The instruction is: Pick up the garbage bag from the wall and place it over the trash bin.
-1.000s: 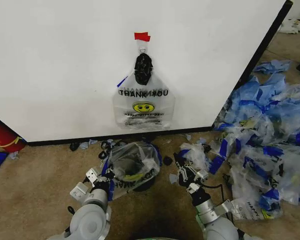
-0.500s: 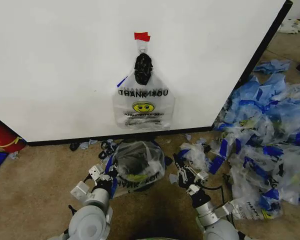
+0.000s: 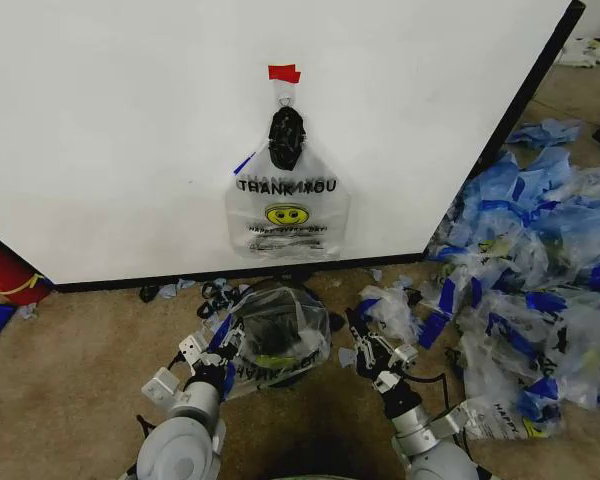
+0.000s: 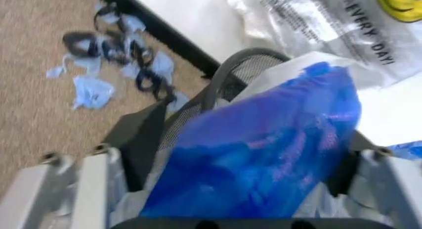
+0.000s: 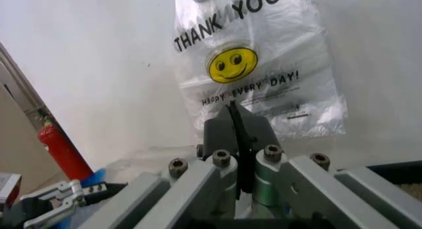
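Left claw [image 3: 212, 352], low and just left of the trash bin [image 4: 254, 66]. Letting go of a bunched, blue-taped edge of the garbage bag [image 3: 275, 335], jaws opening fairly wide around the wad of plastic that fills the gap between them. Seen from the left wrist, the bin's mesh rim directly ahead of the fingertips, partly under that same taped edge.

Outward from there: bag ballooned across the bin's mouth, print upside down on the side nearer the robot, far edge toward the wall [image 3: 110, 130]. Not seated all round, by the look of it; taped side raised off the rim rather than tucked over it. Judged the turning point for the next move: bag edge released, rim immediately beyond and below, so a short reach outward and down on the left side.

Right claw [image 3: 365, 345], to the right of the bin, near but apart from the bag. Fingers pressed flat together, holding nothing discernible.

Farther out, a hanging bag [image 3: 287, 210] of the same kind flat against the wall, and a heap of loose bags [image 3: 540, 270] on the floor to the right.
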### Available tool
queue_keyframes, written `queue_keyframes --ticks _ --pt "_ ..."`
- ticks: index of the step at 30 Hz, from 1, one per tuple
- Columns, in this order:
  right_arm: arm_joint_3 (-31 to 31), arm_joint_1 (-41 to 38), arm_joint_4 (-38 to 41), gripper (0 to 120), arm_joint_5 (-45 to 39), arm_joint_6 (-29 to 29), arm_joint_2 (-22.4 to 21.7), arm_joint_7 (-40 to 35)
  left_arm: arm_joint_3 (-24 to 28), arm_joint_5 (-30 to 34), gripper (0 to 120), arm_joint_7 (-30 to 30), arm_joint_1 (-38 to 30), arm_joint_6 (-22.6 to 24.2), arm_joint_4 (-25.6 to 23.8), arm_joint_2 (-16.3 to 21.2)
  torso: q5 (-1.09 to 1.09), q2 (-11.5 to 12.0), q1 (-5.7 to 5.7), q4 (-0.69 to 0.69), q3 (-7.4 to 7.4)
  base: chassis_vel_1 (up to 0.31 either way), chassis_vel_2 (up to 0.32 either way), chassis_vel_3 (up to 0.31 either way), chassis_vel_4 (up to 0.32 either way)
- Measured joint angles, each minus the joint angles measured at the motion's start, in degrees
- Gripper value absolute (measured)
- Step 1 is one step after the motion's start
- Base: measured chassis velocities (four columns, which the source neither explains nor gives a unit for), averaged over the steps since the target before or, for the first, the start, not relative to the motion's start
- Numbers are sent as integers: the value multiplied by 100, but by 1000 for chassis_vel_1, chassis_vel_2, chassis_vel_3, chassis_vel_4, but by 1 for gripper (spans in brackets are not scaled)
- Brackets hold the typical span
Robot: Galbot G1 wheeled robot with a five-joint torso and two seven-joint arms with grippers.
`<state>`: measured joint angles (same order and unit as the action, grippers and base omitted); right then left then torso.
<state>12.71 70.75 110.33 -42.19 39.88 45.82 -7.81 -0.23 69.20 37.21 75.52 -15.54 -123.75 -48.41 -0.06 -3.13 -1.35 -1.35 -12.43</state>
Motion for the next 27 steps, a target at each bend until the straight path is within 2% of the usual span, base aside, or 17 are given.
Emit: queue_keyframes --ticks 3,7,17,27 --pt "-22 66 57 0 -1 -2 -68 -17 -66 -200 94 -99 112 24 22 -28 -2 0 0 -1 0 0 0 0 0" --pt "-64 94 87 0 -9 -9 -101 -38 -133 -257 99 -176 183 23 18 7 -1 0 0 0 0 0 0 0 0" --pt "-197 130 253 0 -25 -94 -108 -123 -389 -454 100 -326 372 9 -185 163 -1 0 0 0 0 0 0 0 0" --pt "-238 160 320 0 -28 -105 -123 -126 -489 -870 100 -644 493 -89 -150 274 -1 0 0 0 0 0 0 0 0"
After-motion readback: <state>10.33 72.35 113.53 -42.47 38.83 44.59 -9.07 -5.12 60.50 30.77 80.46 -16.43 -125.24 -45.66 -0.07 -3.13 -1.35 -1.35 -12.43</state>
